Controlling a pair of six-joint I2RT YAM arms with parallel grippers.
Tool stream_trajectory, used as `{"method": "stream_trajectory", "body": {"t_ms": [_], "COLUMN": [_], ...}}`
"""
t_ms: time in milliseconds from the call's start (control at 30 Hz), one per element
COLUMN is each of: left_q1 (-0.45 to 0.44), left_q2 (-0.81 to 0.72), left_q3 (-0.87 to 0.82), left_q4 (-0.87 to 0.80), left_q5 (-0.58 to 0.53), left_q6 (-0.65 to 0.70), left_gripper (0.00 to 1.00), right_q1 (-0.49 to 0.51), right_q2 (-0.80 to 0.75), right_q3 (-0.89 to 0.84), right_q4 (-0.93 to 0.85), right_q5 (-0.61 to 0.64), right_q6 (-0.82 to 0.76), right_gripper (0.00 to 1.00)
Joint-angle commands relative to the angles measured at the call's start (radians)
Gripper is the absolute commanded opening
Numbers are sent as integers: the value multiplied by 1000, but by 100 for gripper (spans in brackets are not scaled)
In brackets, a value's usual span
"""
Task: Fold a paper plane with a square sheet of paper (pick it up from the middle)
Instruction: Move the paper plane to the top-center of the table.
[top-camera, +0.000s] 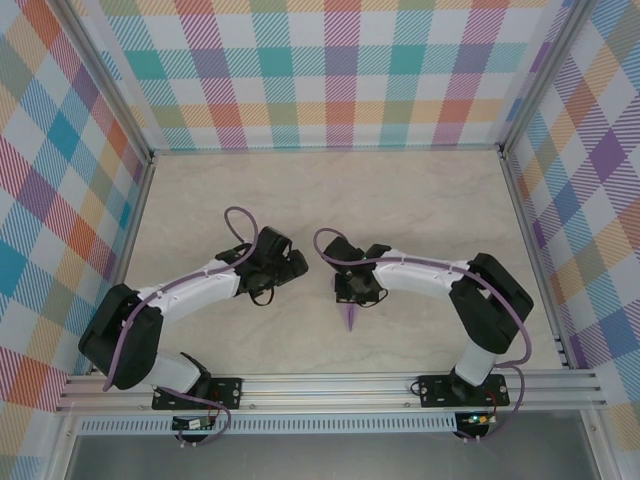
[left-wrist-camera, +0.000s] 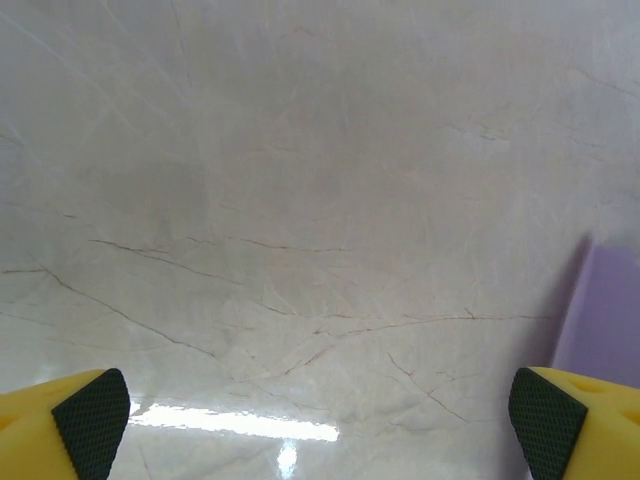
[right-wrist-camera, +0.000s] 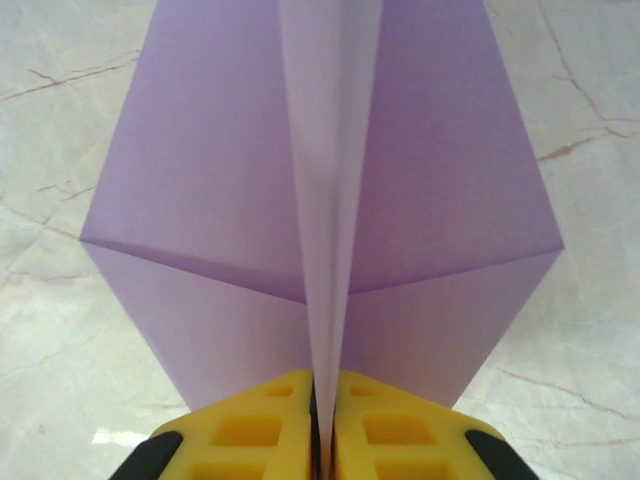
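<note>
Right claw (right-wrist-camera: 322, 410) is clamped on the centre crease of the paper plane (right-wrist-camera: 430, 190), which spreads flat to either side over the marbled bench (top-camera: 400, 200), near its middle. Left claw (left-wrist-camera: 320, 425) stands wide open and empty, just beside the plane's lavender edge.

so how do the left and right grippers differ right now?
Left gripper stands wide open; right gripper is shut. Left gripper holds nothing, over the table; right gripper pinches the paper plane along its centre fold. Both have yellow fingers.
</note>
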Motion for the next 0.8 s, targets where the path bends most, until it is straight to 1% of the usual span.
{"method": "stream_trajectory", "body": {"t_ms": [0,67,233,333,433,533,600,700,767], "left_q1": [11,14,20,28,46,77,103,144,168], "left_q2": [-37,-45,-59,-67,-79,-98,-114,-132,-136], "left_q3": [6,8,7,8,24,51,62,72,77], "left_q4": [-50,-64,-83,-85,-107,-133,-143,-150,-155], "left_q5": [-49,-60,-77,-80,-91,-105,-113,-129,-139], "left_q6": [19,22,26,33,56,92,119,148,162], "left_gripper": [100,100,100,100,100,100,100,100,100], "right_q1": [-3,-4,-4,-8,-28,-84,-137,-211,-246], "right_q2": [47,66,89,94,84,86,108,179,244], "right_q3": [39,48,64,82,127,209,274,368,448], "right_q4": [-35,-32,-40,-60,-80,-79,-48,9,11], "right_q5": [-14,-24,-26,-13,13,26,17,-35,-63], "right_q6": [-1,8,18,17,-18,-100,-176,-284,-330], "right_gripper": [15,17,17,11,7,5,5,5,5]}}
